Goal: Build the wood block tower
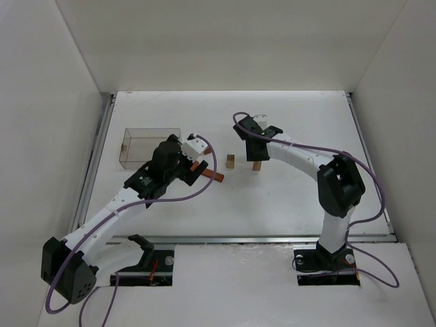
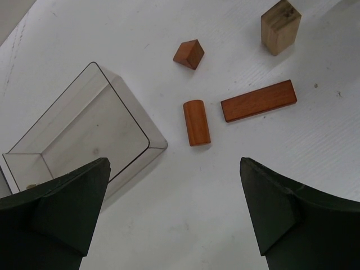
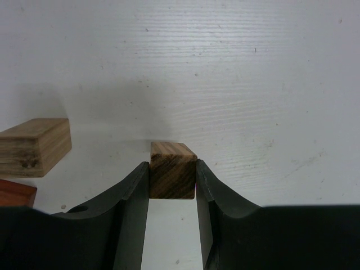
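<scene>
Tabletop (image 1: 286, 204): white, faintly grained; carries every loose item below.

Clear plastic box (image 2: 84, 129): lies ahead of the left tool (image 2: 174, 166), on the side of its left finger; its near corner is hidden behind that finger; well apart from the blocks.

Left tool: dark fingers spread wide with nothing between them; it hangs above the tabletop, pointing down at the loose blocks.

Right tool (image 3: 172, 175): fingers drawn together, clamped on the clamped tan block (image 3: 170, 157); one pad presses each side face.

Reddish bar (image 2: 258, 100): flat on the tabletop, ahead of the left tool toward its right finger; near the reddish cylinder but not touching.

Reddish cylinder (image 2: 196, 122): lying on its side, straight ahead of the left tool's gap.

Free tan block (image 2: 280, 26): upright, farthest ahead of the left tool and to its right; it also lies left of the right tool, apart from it.

Clamped tan block: dark end grain faces the wrist camera; contact with the tabletop cannot be told.

Reddish wedge (image 2: 188, 54): triangular, beyond the cylinder, ahead of the left tool.
</scene>
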Tool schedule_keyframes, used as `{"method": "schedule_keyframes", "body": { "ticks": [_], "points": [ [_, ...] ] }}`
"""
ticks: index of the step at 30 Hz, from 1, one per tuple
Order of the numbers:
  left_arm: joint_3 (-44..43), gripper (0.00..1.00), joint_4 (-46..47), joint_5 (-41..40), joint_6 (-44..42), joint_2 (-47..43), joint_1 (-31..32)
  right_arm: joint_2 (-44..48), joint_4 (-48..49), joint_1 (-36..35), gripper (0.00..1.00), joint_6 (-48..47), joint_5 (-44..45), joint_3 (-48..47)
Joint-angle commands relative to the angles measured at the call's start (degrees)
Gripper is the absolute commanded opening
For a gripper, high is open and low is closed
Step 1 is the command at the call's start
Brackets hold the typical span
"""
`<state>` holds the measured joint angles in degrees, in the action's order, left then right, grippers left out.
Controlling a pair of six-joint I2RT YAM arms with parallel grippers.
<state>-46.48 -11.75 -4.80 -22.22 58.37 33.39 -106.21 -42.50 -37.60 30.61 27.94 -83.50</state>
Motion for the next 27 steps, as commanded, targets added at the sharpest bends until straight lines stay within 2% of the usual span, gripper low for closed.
{"method": "schedule_keyframes", "body": {
  "ticks": [1, 10, 20, 27],
  "points": [
    [2.1, 1.0, 3.8, -2.7, -0.5, -1.7, 0.3, -1.1, 3.1, -1.2, 0.0, -1.3, 1.5, -3.1],
    [3.2, 1.0, 4.9, -2.7, -0.5, -1.7, 0.3, -3.6, 6.3, -1.8, 0.0, -2.6, -0.3, -4.8],
    [3.2, 1.0, 6.0, -3.3, -1.0, -1.7, 0.3, -3.1, 12.1, -2.9, 0.0, -4.9, 0.3, -0.4],
    [3.2, 1.0, 6.6, -3.8, -1.5, -1.7, 0.3, -3.1, 12.6, -3.4, 0.0, -4.9, 0.8, 2.1]
  ]
}}
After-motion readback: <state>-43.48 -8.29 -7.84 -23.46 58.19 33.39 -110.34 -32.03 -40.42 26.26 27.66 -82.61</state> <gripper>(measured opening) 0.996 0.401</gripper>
